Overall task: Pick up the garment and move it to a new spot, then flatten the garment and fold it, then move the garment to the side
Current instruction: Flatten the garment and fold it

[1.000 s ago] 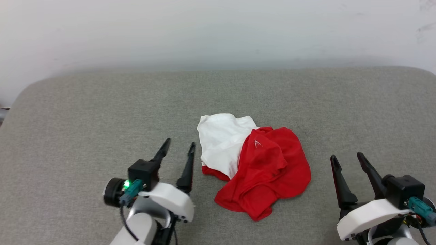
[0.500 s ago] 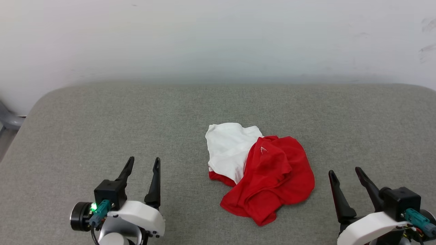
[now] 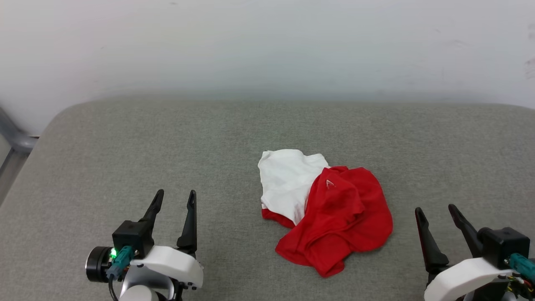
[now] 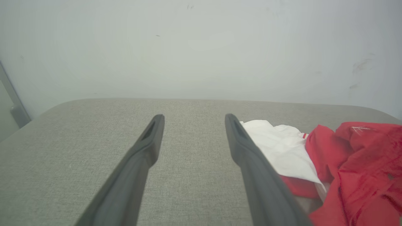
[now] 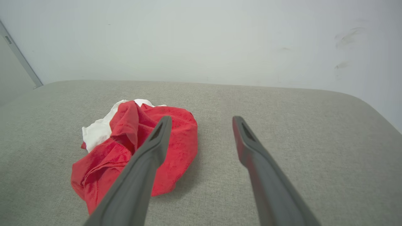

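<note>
The garment (image 3: 330,213) lies crumpled in a heap near the middle of the grey padded surface, its red body bunched to the right and a white part folded at its upper left. My left gripper (image 3: 175,195) stands open at the lower left, well clear of the cloth, nothing between its fingers. At the lower right my right gripper (image 3: 436,210) is open too, a short way right of the heap. The left wrist view has the garment (image 4: 329,163) beside the right finger. In the right wrist view the garment (image 5: 125,150) lies left, partly behind the left finger.
The grey padded surface (image 3: 125,146) has rounded far corners and runs up to a pale wall (image 3: 267,46). A grey metal bar (image 3: 12,142) stands past the left edge. Bare surface lies on all sides of the heap.
The head camera has shifted. My left gripper has drawn back from beside the white part toward the lower left. The right gripper and the garment have stayed as they were.
</note>
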### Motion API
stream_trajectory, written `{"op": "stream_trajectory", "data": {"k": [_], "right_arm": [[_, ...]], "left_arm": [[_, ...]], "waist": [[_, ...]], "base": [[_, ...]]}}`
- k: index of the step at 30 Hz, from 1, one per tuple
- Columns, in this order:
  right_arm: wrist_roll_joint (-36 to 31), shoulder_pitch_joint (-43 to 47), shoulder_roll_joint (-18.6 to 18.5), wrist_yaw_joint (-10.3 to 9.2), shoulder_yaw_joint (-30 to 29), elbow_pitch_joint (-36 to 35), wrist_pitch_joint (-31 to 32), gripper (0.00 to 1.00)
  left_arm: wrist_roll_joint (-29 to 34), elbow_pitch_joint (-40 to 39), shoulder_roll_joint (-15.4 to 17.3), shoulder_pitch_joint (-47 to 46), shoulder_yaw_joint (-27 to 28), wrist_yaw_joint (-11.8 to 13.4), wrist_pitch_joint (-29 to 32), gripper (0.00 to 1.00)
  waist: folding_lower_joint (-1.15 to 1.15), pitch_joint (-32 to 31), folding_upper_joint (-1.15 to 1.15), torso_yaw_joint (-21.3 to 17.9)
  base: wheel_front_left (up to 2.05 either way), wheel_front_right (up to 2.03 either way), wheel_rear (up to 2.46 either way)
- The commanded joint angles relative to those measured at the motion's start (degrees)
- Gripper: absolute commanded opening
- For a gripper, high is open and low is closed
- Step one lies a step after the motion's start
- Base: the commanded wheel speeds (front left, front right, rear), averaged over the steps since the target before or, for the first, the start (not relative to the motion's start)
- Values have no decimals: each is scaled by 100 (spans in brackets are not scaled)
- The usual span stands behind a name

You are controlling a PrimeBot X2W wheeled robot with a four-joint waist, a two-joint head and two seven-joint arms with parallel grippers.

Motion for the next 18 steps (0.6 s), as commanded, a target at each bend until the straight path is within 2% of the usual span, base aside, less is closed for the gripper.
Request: {"op": "stream_trajectory", "data": {"k": [1,3,8,18], "right_arm": [[33,-50,11,-4,-75,-6,131,100],[135,-190,-11,-4,-114,48,420,100],[464,-663,-461,-4,202,50,1276,100],[1173,-1634,-1498,-4,1504,259,2673,100]], "left_arm": [[47,-70,-64,-75,15,-38,-34,100],[71,-118,-98,-140,57,-59,-34,100],[180,-222,-279,-301,156,-142,-28,100],[429,-340,-680,-484,430,-341,-28,100]], "waist": [[0,54,0,89],[0,117,0,187],[0,388,0,510],[0,870,0,1023]], "base": [[0,0,0],[0,0,0],[0,0,0],[0,0,0]]}}
